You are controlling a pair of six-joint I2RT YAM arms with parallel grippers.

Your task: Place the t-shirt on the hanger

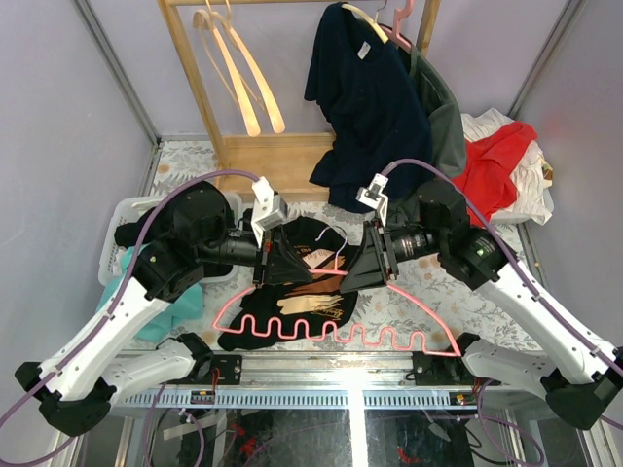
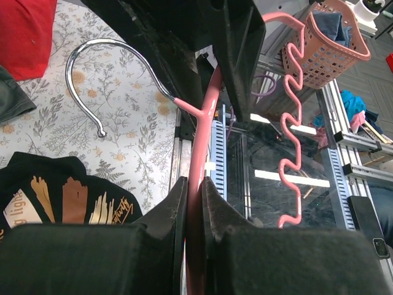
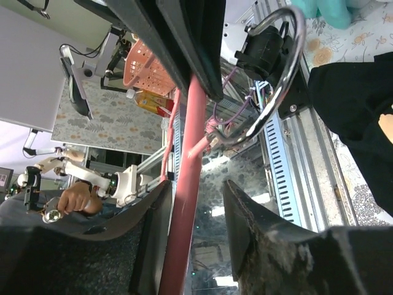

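Left gripper [image 2: 195,184] pinches the hanger [image 2: 204,123] tight on one sloping arm. Right gripper [image 3: 196,190] straddles the other arm, jaws spread, no contact. T-shirt [image 1: 292,306] lies bunched on the table [image 1: 185,158] beneath the hanger. Hanger not yet inside the shirt, so threading is all left to do

Between the left gripper [image 1: 274,259] and the right gripper [image 1: 362,265] the bunched t-shirt [image 1: 297,282] and the hanger [image 1: 341,336] take up the way; its pink arm fills the left jaws and leaves a slit free in the right jaws. Nearer than both, its wavy bar runs across, and beyond them stand the wooden rack [image 1: 273,161] and the hanging navy t-shirt [image 1: 365,107]. Outward of the left gripper sits a white basket [image 1: 122,209]; outward of the right, table [image 1: 399,309] shows up to the red garment [image 1: 496,165].
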